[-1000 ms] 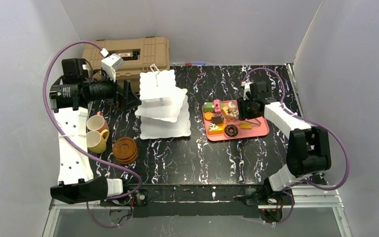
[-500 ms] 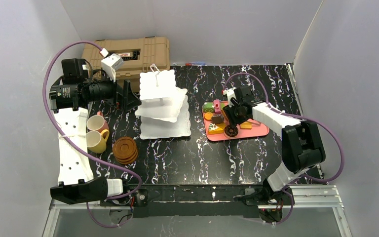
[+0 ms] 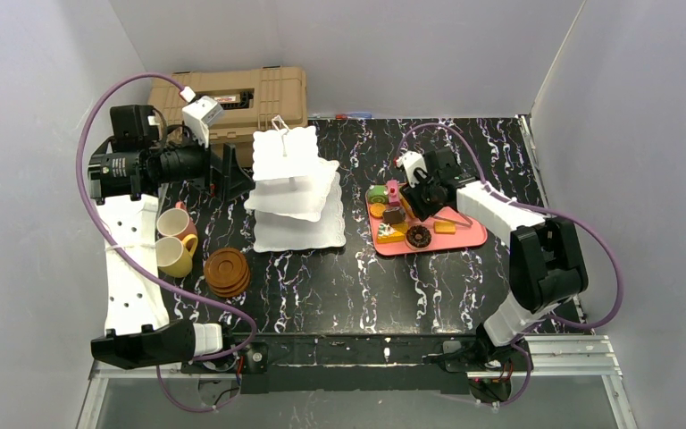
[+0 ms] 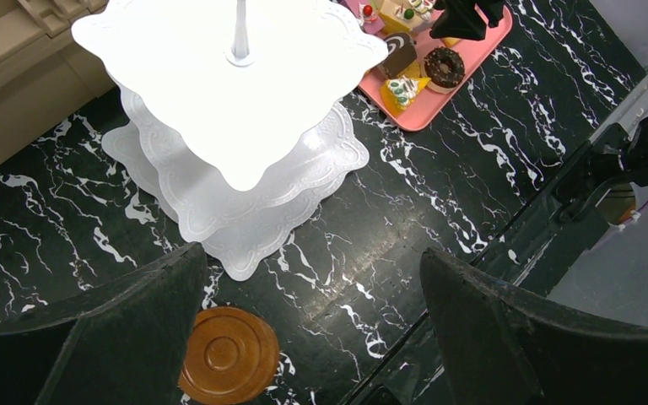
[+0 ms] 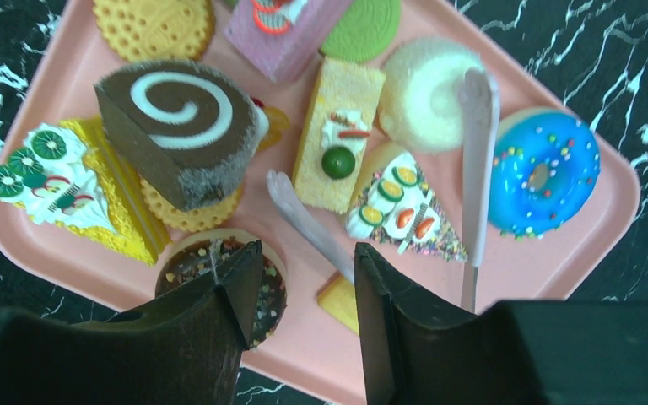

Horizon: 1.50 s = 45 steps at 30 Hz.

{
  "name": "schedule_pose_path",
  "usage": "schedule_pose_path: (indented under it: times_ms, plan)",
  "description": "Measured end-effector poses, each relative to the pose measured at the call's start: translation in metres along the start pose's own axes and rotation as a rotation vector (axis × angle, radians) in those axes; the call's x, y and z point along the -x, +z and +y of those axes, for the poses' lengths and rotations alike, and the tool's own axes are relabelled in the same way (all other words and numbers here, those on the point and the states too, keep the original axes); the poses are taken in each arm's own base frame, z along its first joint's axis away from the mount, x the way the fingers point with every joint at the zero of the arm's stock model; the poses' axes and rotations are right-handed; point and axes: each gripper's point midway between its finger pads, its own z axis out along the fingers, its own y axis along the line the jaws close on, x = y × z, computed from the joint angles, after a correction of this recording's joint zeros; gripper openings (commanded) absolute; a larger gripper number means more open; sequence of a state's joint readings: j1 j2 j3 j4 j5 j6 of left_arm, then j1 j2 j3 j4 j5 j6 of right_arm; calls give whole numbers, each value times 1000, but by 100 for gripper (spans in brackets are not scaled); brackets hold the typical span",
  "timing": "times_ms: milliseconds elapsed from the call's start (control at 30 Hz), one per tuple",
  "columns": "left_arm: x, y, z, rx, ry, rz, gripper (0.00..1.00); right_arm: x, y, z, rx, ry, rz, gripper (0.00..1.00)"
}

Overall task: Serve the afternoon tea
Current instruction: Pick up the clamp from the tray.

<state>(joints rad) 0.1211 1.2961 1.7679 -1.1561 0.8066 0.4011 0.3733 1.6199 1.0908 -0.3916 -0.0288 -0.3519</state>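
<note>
Hovering over tray (image 5: pixel 557 257), right gripper (image 5: pixel 308 329) half open, empty; chocolate donut (image 5: pixel 187 256) just beside one finger. Pastries (image 5: pixel 337 135) crowded on tray, touching: likely light, foam-soft, small. Pinch gently across narrow sides, one at a time. Stand (image 4: pixel 219 101) well left, tiers bare. Left gripper (image 4: pixel 312 253) wide open, empty, near stand.

I find open tabletop (image 3: pixel 366 286) between the stand (image 3: pixel 293 179) and the tray (image 3: pixel 472 235), and on the near side of both. The pastries (image 5: pixel 179 126) pack the tray tightly; cups (image 3: pixel 175 255) and saucers (image 3: pixel 227 271) stand close together left of the stand.
</note>
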Motion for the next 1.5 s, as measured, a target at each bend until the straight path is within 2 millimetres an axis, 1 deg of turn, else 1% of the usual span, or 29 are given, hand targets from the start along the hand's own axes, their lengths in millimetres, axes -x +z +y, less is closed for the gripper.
schedule_pose_path:
  times_ms: [100,167,233,333,433,500,567,700,833,933,1033,1067,1100,1133,1233,1267,1300,1367,1467,1500]
  plan:
    - [4,-2,0,6,8,-6,96,11,2,0,21,-31,-25,51]
    - [6,-4,0,10,13,-9,96,14,4,0,32,-46,-31,49]
    - [10,-5,-1,12,18,-12,96,14,8,2,46,-54,-27,48]
    - [12,-6,0,13,21,-13,96,10,17,4,64,-66,-8,44]
    - [11,-6,0,15,18,-8,96,5,22,7,80,-70,10,27]
    - [10,-6,0,16,18,-5,96,5,23,8,81,-76,10,12]
    - [10,-6,0,16,16,-3,96,8,24,7,70,-81,4,1]
    - [10,-6,0,16,16,-3,96,11,24,3,43,-81,0,1]
    - [10,-6,0,16,16,-3,96,14,22,-5,-8,-88,2,1]
    - [10,-6,0,16,16,-3,96,19,19,-8,-40,-97,-6,1]
    - [10,-6,-1,8,18,-6,96,27,8,-11,-70,-107,-19,1]
    - [11,-6,-2,1,20,-9,97,36,1,-13,-79,-110,-33,1]
    - [11,-5,-5,-15,22,-16,97,40,-1,-13,-81,-112,-40,1]
    - [12,-5,-9,-35,27,-25,97,48,-7,-14,-83,-108,-52,1]
    - [9,-4,-24,-116,55,-54,97,74,-25,-11,-64,-75,-111,1]
    - [8,-4,-31,-148,74,-69,97,85,-34,-6,-39,-59,-146,1]
    - [6,-4,-38,-178,94,-80,97,90,-41,-1,-18,-43,-169,1]
    - [4,-4,-57,-242,152,-103,97,100,-60,18,48,-14,-224,1]
    - [3,-4,-94,-358,252,-124,97,116,-89,63,188,-7,-310,1]
    - [1,-5,-107,-403,280,-128,96,121,-100,84,249,-10,-341,1]
